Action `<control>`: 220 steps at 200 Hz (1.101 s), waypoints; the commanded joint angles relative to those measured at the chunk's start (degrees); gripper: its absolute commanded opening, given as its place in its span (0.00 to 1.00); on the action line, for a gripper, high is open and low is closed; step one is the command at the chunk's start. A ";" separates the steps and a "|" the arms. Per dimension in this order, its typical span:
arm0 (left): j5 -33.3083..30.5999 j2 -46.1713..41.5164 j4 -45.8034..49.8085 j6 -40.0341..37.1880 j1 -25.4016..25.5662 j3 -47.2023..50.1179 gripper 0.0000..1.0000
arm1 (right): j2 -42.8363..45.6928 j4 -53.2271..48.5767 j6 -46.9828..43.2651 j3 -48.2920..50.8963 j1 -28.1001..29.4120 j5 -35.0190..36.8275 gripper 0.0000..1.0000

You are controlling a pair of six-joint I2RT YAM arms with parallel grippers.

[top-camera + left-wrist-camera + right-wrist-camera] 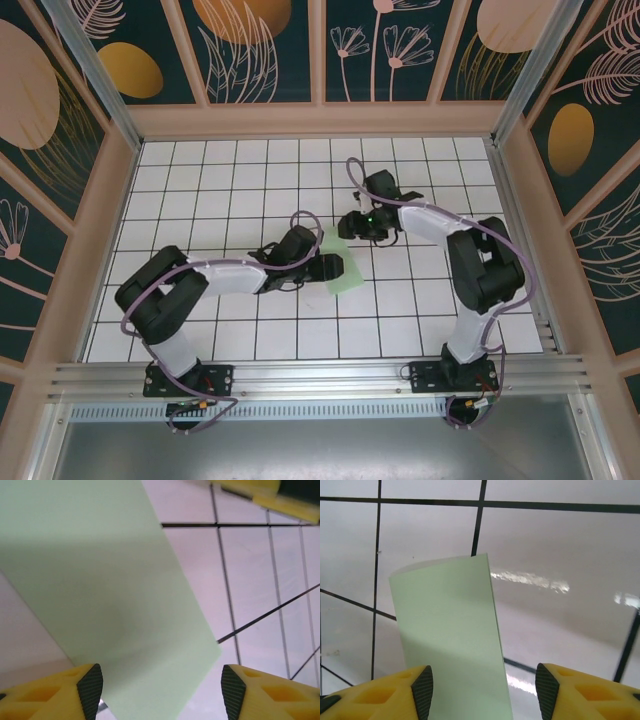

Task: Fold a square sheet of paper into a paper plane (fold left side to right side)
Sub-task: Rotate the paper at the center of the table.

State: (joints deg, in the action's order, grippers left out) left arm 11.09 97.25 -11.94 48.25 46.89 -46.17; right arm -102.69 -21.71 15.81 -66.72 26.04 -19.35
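Observation:
The square sheet of paper (348, 276) lies on the tiled floor as a narrow pale green strip, folded over on itself. My left gripper (332, 267) sits low over its near end, open. In the left wrist view the paper (110, 590) spreads between and beyond the fingers, and the left gripper (162, 692) has its pads wide apart. My right gripper (349, 226) hovers over the strip's far end, also open. In the right wrist view the folded paper (450, 630) runs between the right gripper (484, 690) pads, closer to the left pad, with its doubled edge showing at the top.
The white grid-tiled floor (420, 300) is walled by a wooden frame (310, 120) with patterned panels. A metal rail (320, 375) runs along the near edge by the arm bases. A yellow finger of the right gripper (280, 497) shows at the top right of the left wrist view.

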 commanded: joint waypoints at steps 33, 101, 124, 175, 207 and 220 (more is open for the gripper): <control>-3.86 -11.23 3.42 -2.43 -2.99 1.47 0.78 | 11.38 -1.19 7.66 10.76 -1.43 -4.72 0.59; 5.11 -3.12 0.73 -6.85 -13.00 -5.39 0.78 | 13.35 -0.25 10.00 15.26 -2.66 -4.29 0.59; 5.96 2.91 0.79 -6.85 -13.24 -9.18 0.76 | 12.84 -0.59 10.11 15.45 -2.66 -6.02 0.59; 2.02 4.48 2.64 -7.37 -13.40 -11.54 0.75 | 12.65 -2.67 12.60 17.08 2.28 0.78 0.76; 0.38 2.23 4.11 -8.17 -13.32 -10.29 0.77 | 11.70 -2.11 14.97 17.00 6.38 5.15 0.90; 0.06 1.85 4.46 -8.47 -13.32 -10.08 0.77 | 11.05 -2.49 15.55 16.38 7.76 6.85 0.93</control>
State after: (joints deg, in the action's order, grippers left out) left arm 12.82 101.82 -9.06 41.56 33.85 -56.12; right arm -90.17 -22.92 29.15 -50.09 31.66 -17.58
